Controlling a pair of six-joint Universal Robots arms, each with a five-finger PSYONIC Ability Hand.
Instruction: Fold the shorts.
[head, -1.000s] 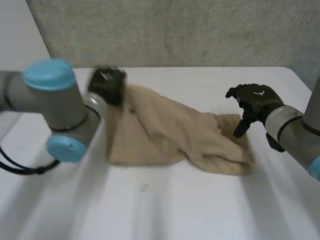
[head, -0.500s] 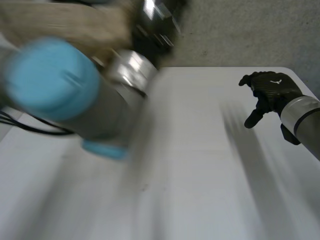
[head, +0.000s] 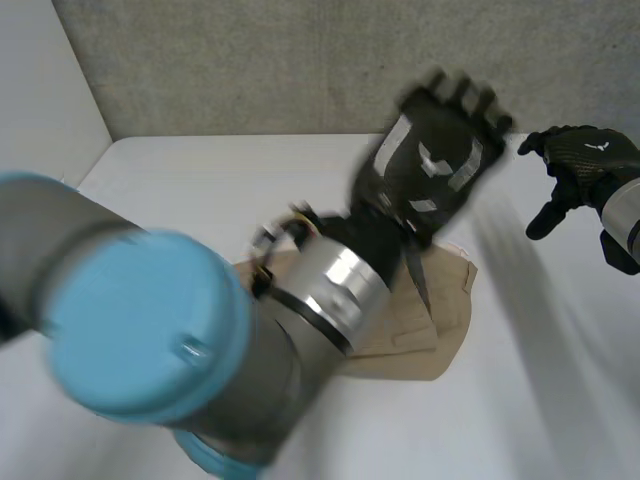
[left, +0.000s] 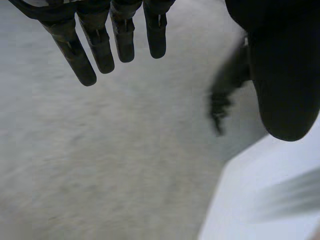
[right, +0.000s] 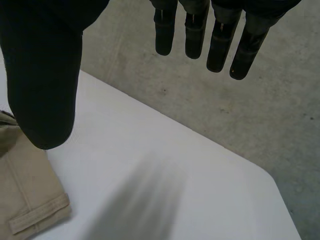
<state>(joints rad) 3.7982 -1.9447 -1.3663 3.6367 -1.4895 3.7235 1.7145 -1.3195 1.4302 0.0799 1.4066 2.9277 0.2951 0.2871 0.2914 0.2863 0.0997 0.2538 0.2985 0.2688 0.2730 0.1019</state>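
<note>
Both left hand and right hand empty, fingers spread; shorts back down on table.

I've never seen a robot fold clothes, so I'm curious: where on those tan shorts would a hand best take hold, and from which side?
Probably the hemmed corner of the shorts nearest the right hand, approached from the robot's right. That edge lies flat and uncovered on the table, while the left arm covers the other end.

Head camera high, looks down on table. 2 wrist cameras face far wall; right one shares shorts corner.
</note>
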